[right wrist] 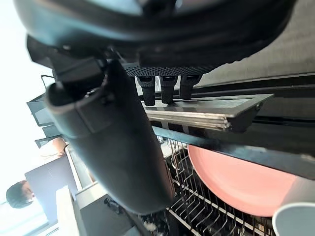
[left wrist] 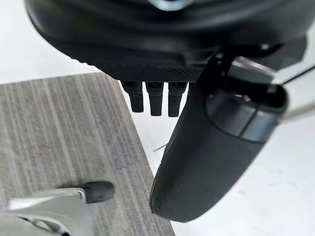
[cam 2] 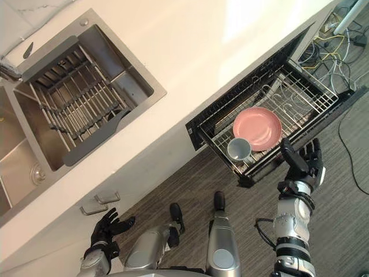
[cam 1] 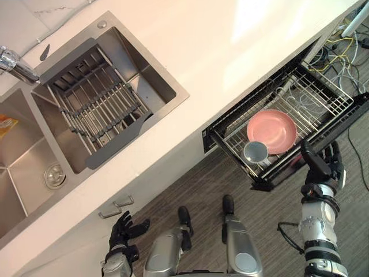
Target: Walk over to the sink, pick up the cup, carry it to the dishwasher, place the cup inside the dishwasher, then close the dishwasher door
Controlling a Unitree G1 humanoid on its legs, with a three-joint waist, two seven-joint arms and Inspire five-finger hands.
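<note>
Sitting beside pink plate [cam 1: 273, 130]: grey cup [cam 1: 255, 152]

You have one sink [cam 1: 158, 81] with two basins [cam 1: 23, 156] [cam 1: 135, 63], and the rest counts off from it: one grey draining rack [cam 1: 95, 104] inside it, one tap [cam 1: 17, 66] at its rim, one drain strainer [cam 1: 55, 176] in its floor, two cabinet handles [cam 1: 108, 212] [cam 1: 124, 201] below it, and, well to its right, one dishwasher rack [cam 1: 323, 95] holding one cup [cam 1: 255, 152] and one pink plate [cam 1: 272, 131]

Cup [right wrist: 297, 220] mostly beyond the view's edge
</note>
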